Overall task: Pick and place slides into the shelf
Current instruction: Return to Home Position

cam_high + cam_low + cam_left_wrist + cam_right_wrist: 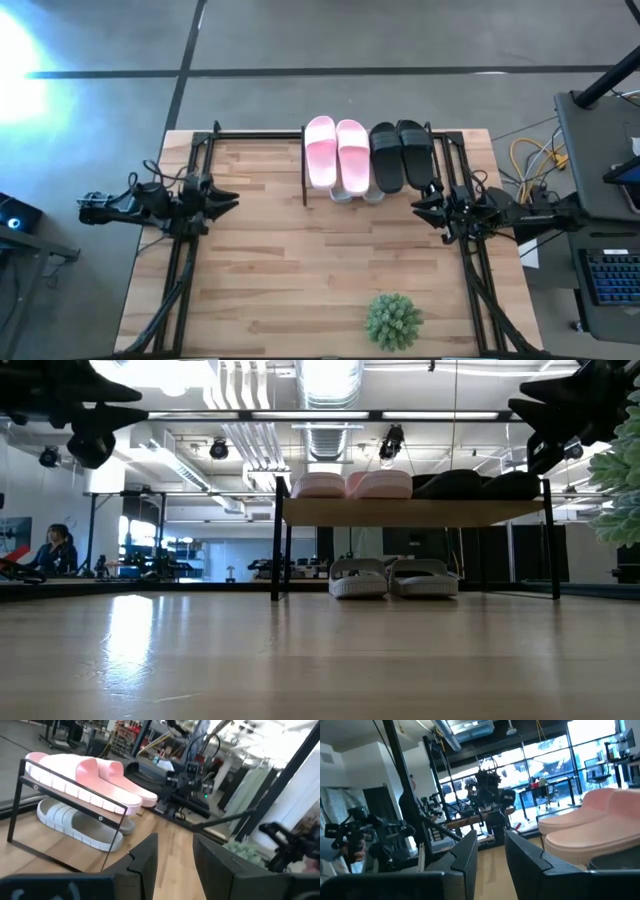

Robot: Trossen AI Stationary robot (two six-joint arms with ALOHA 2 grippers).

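Wooden tabletop: pink slides, black slides atop the shelf, grey slides beneath; my left gripper and right gripper hang fingers parted, empty, so homing, I judge, with only parking ahead.

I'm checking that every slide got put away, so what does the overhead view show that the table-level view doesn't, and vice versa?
Only the high view shows the left claw and right claw whole, both open and empty, by the tabletop's side edges. Only the low view shows clearly that the grey-white slides stand on the tabletop under the shelf, and a person far off in the room. Both show pink slides and black slides side by side on top.
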